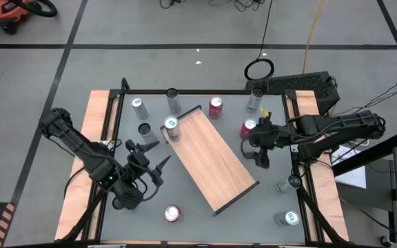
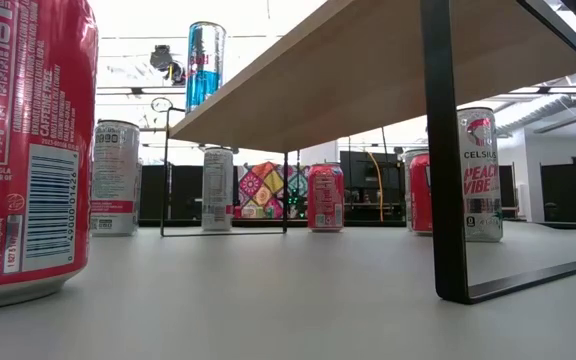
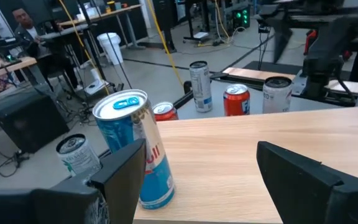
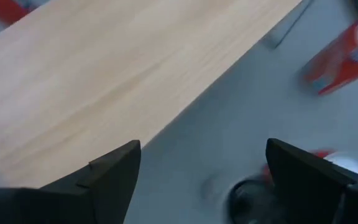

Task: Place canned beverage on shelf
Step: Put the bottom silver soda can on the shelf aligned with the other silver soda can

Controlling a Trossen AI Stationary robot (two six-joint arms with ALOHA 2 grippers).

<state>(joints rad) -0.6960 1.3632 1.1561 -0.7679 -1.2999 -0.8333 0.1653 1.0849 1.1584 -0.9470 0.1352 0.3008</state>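
The shelf (image 1: 216, 158) is a light wooden board on a black frame (image 2: 448, 150), lying slantwise mid-table. A blue-and-silver can (image 1: 171, 127) stands upright on the shelf's far-left corner (image 3: 132, 149) and shows on top in the low view (image 2: 205, 65). My left gripper (image 1: 156, 155) hovers open by the shelf's left edge, just short of that can, with nothing between its fingers (image 3: 213, 180). My right gripper (image 1: 260, 160) is open above the shelf's right edge (image 4: 211, 177) and holds nothing. A red can (image 1: 248, 129) stands just beyond it.
Several cans stand on the table around the shelf: silver ones (image 1: 138, 107) (image 1: 173, 100) (image 1: 255, 100) and a red one (image 1: 215, 107) at the far side, a dark-topped one (image 1: 144, 129) left, and a red one (image 1: 172, 213) and a blue-topped one (image 1: 289, 218) near. A person sits beyond the table (image 3: 23, 25).
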